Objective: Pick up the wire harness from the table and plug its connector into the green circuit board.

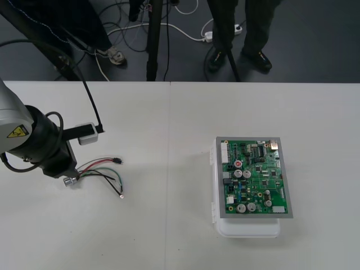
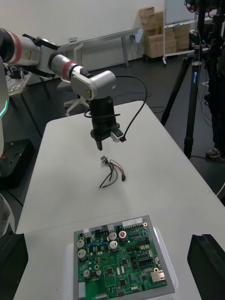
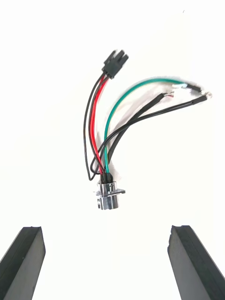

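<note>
Spread wide, the left gripper (image 3: pixel 105 228) hovers over the round metal socket (image 3: pixel 108 197) of the red-black-green wire harness (image 3: pixel 106 140) lying at nine o'clock from the green circuit board (image 1: pixel 254 179), the right gripper (image 2: pixel 111 236) open near that board; an off-centre pinch could flick the socket away.

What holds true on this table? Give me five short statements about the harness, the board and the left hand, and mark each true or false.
1. The wire harness lies loose on the table. True.
2. The left hand is shut on the harness. False: its fingers stand open above the metal socket, not touching it.
3. The black plug sits in the green board. False: it lies on the table, at the harness end away from the hand.
4. The board rests on a white base. True.
5. The harness lies on the robot's right of the board. False: it lies on the robot's left.
</note>
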